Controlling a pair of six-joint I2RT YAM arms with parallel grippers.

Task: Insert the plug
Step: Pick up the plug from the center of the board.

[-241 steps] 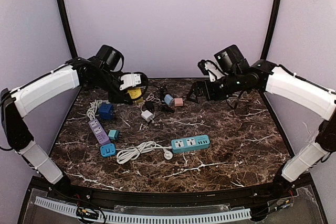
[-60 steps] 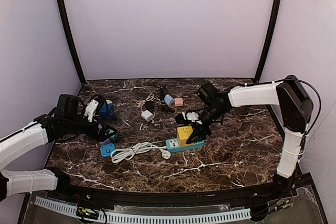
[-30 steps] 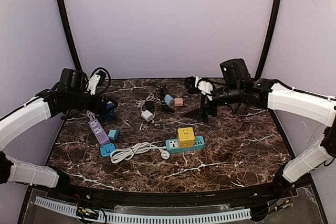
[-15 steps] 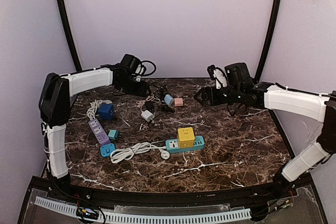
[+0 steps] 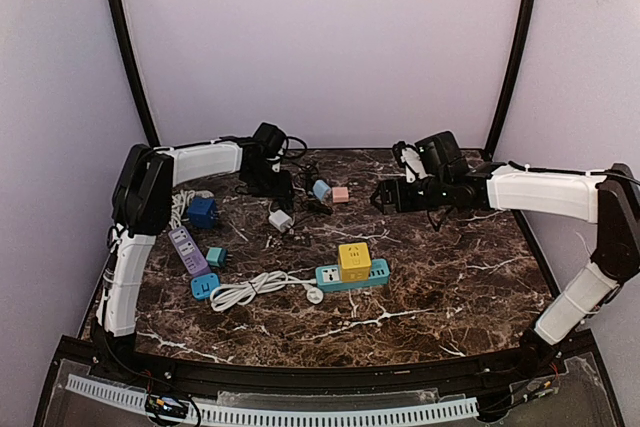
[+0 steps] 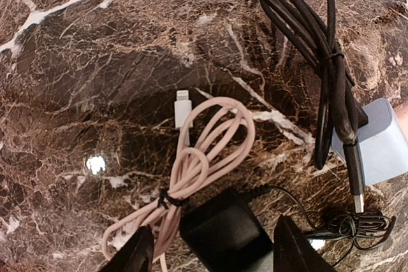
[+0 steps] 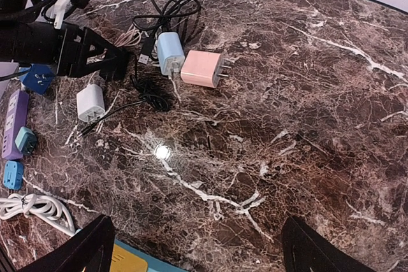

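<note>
Gaping wide on both sides, nothing gripped.
Spreading the left gripper wide to clear the black charger between its fingers; hanging the right gripper wide, empty; spotting the yellow plug seated in the teal power strip, well apart.

Yellow cube adapter seated upright in teal power strip, near its middle. Strip flat on tabletop, mid-front; white cord bundled just left.
</note>
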